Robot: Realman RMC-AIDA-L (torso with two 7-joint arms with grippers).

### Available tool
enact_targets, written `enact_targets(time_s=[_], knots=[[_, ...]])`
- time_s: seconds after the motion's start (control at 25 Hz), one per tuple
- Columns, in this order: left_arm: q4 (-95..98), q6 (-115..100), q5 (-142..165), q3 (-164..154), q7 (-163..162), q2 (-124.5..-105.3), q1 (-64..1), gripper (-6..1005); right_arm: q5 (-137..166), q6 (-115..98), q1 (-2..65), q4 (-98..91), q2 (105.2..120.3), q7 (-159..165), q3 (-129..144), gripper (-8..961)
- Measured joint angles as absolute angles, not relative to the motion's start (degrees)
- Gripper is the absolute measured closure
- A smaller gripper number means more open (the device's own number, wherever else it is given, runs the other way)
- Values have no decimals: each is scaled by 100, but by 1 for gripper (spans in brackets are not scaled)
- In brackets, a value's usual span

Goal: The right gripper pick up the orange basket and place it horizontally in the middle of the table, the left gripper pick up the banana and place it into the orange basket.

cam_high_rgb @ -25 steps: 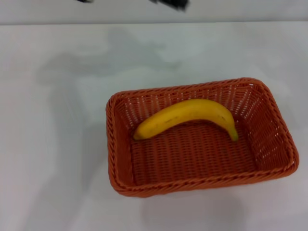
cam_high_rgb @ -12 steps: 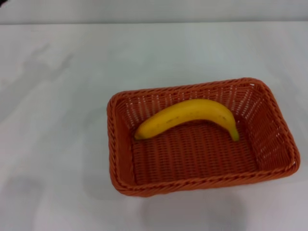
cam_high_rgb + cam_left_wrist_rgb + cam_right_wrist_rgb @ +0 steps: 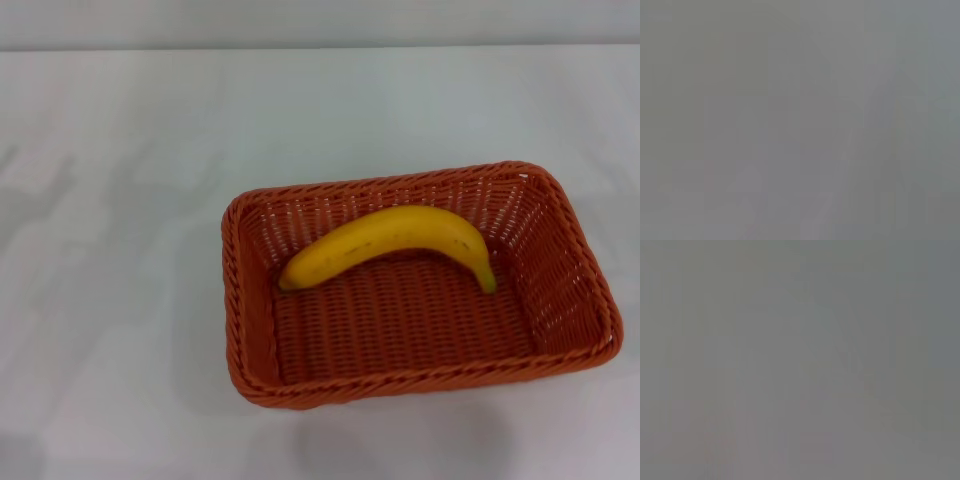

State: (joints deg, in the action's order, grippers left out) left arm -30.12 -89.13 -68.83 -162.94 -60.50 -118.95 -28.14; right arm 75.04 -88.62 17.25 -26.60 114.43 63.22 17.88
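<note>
One view helps you: head view has the banana (image 3: pixel 388 243) lying inside the orange basket (image 3: pixel 250 300) on the table (image 3: pixel 120 200). Both wrist views show only grey; neither gripper visible, grip unknown.

The orange basket (image 3: pixel 420 290) sits flat on the white table (image 3: pixel 130 200), its long side running across, a little right of centre and toward the near edge. Inside it lies the banana (image 3: pixel 390 243), a yellow curve arching toward the far wall. Its blunt end rests near the left wall, and its greenish stem tip points down near the right.
</note>
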Motion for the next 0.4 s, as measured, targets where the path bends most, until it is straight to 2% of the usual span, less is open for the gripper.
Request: enact_targets(time_s=[0.4], knots=[[-1912,-8989,-7334,-16295,-4858,-11900,-2514,119,7324,-8224,1981,-2581,11366,5489,1697,162]])
